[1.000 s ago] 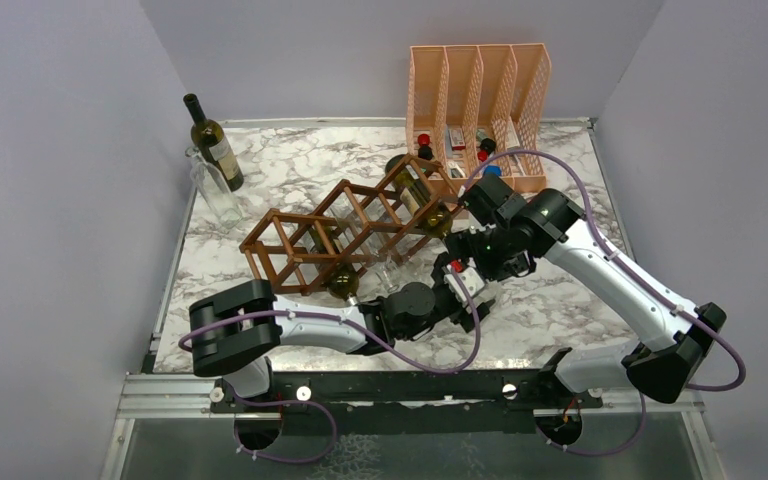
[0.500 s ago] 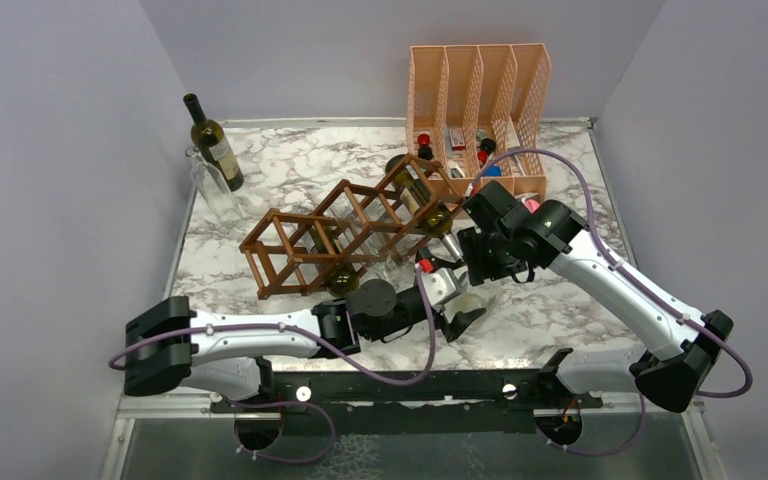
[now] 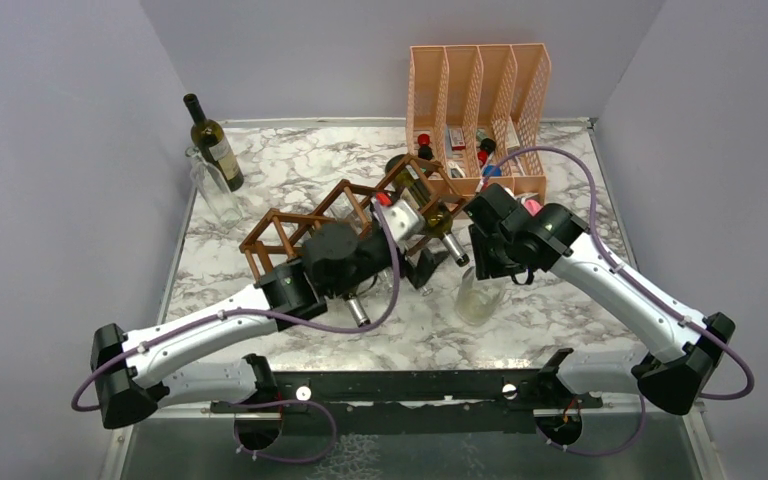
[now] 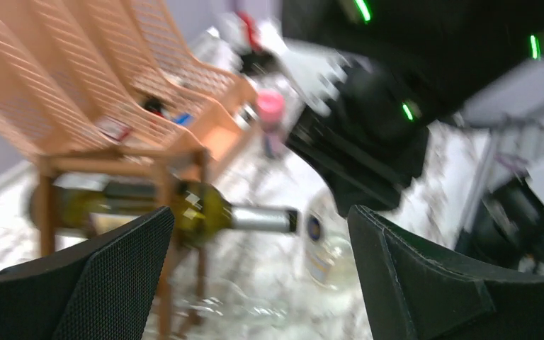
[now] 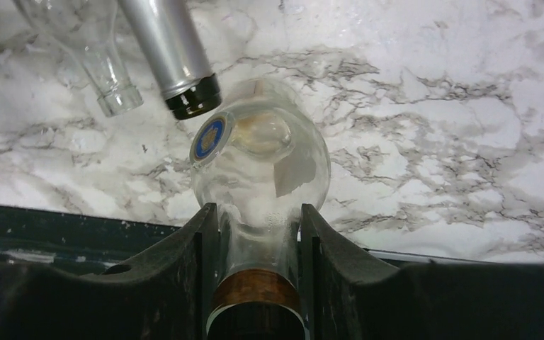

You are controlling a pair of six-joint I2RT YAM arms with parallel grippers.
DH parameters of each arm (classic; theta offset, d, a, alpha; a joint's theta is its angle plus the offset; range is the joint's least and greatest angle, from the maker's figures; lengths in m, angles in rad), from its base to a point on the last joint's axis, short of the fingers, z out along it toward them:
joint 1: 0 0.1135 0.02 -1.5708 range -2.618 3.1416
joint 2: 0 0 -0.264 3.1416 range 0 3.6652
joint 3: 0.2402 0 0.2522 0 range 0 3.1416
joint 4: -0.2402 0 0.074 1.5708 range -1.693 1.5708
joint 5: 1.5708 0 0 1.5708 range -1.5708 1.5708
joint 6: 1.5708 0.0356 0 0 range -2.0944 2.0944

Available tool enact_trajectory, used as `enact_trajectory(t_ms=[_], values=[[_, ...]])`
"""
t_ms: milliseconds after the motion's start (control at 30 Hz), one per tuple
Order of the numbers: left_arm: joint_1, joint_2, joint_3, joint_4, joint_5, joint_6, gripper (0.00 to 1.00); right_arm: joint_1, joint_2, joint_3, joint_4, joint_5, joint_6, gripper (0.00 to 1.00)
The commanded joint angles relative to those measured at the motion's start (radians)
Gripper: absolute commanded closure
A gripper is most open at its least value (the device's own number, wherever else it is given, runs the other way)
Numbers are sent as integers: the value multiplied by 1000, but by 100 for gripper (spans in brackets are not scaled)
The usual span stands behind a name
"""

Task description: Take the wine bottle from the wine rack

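Top view, left arm: reaches from its base at the near left corner diagonally up and to the right, wrist over the wine rack [image 3: 305, 225].
Top view, left gripper [image 3: 422, 268]: sits just off the rack's right end; its jaw state is hard to read here.
Top view, right arm: rises from the near right corner and bends back towards the centre, wrist tipped downward.
Top view, right gripper [image 3: 480, 270]: clamped over the top of a clear glass bottle [image 3: 475, 300], which hangs upright below it. I cannot tell whether the base touches the marble table [image 3: 290, 160].
Top view, green wine bottle [image 3: 422, 205]: lies in the upper tier at the rack's right end, foil neck sticking out towards the near side.
Left wrist view, left gripper [image 4: 260, 216]: fingers [image 4: 106, 280] spread wide and gripping nothing. The green wine bottle [image 4: 198, 211] lies beyond them in the rack [image 4: 113, 167], neck pointing right. The picture is blurred.
Right wrist view, right gripper [image 5: 258, 212]: fingers [image 5: 184, 262] pressed against the neck of the clear glass bottle [image 5: 262, 159].
Right wrist view, green wine bottle [image 5: 166, 46]: its foil neck ends just beside the clear bottle's shoulder.
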Motion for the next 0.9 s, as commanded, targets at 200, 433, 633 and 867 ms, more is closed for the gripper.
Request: enact_trajectory(t_ms=[200,433,633,867], values=[[243,68,366,-106,44,109,1,-261,-1,35,9,199,-39,99],[337,11,241,21,56,128,1,-544,20,56,122,174,-170,99],[340,-52,102,121,11,156,1,-733,168,138,271,86,-193,99],[343,-63,66,130,13,174,1,-930,239,211,343,13,-224,99]])
